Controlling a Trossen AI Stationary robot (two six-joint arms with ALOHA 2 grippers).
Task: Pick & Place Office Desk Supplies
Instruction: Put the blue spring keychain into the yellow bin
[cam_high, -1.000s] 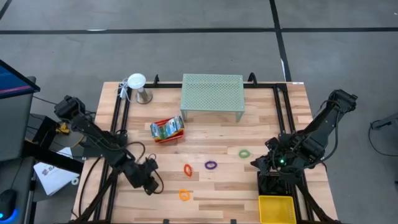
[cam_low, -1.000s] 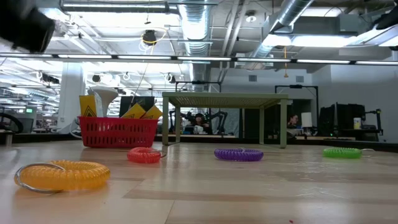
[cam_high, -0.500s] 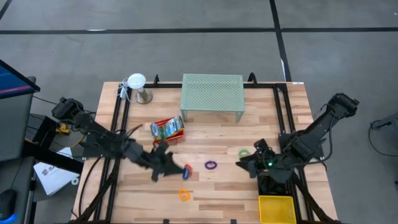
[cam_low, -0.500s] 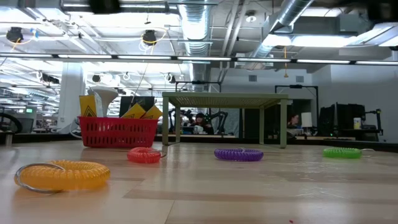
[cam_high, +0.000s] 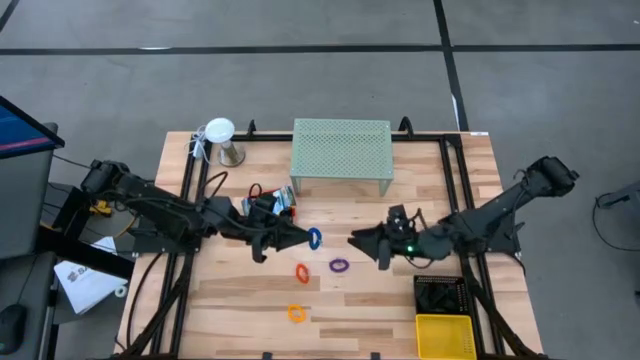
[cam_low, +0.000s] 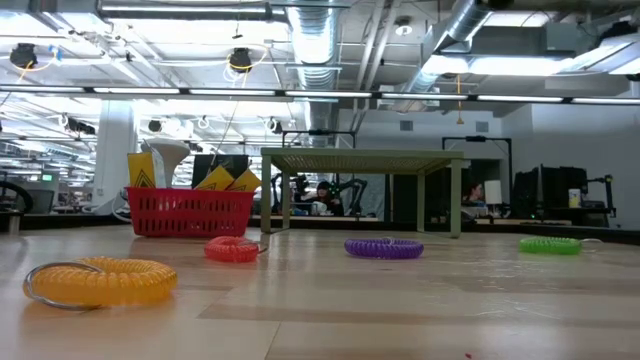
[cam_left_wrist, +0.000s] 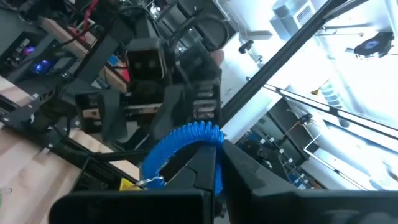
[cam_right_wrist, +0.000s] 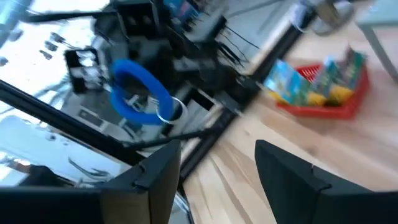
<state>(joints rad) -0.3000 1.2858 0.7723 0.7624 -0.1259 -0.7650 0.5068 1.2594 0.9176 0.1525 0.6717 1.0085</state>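
My left gripper (cam_high: 304, 238) reaches from the table's left to its middle and is shut on a blue coiled elastic loop (cam_high: 315, 238). My right gripper (cam_high: 356, 243) is open and faces it from the right, a short gap away; its own view shows the blue loop (cam_right_wrist: 138, 93) ahead of its spread fingers. An orange-red loop (cam_high: 301, 272), a purple loop (cam_high: 340, 266) and an orange loop (cam_high: 296, 313) lie flat on the table. The green loop (cam_low: 550, 244) shows in the low view and barely at the left edge of my left gripper's view. Crayon boxes (cam_high: 268, 204) stand in a red tray. My left gripper pinches the blue loop between its two fingers at one side of the coil (cam_left_wrist: 210, 142). The fingers come level from the table's left. The loop stands up beyond the fingertips, lifted clear of the table, and a small metal ring (cam_left_wrist: 153, 182) hangs at its far side.
The mint-green mesh shelf (cam_high: 341, 148) stands at the far middle, with a white cup-like stand (cam_high: 221, 139) to its left. A black tray (cam_high: 446, 296) and a yellow tray (cam_high: 444, 335) sit at the near right. Bare wood lies near the table's near-left corner.
My left gripper has swung from the near left of the table up and toward the middle, carrying the blue loop clear of the table. My right gripper has moved from above the black tray toward the table's left. The two now face each other.
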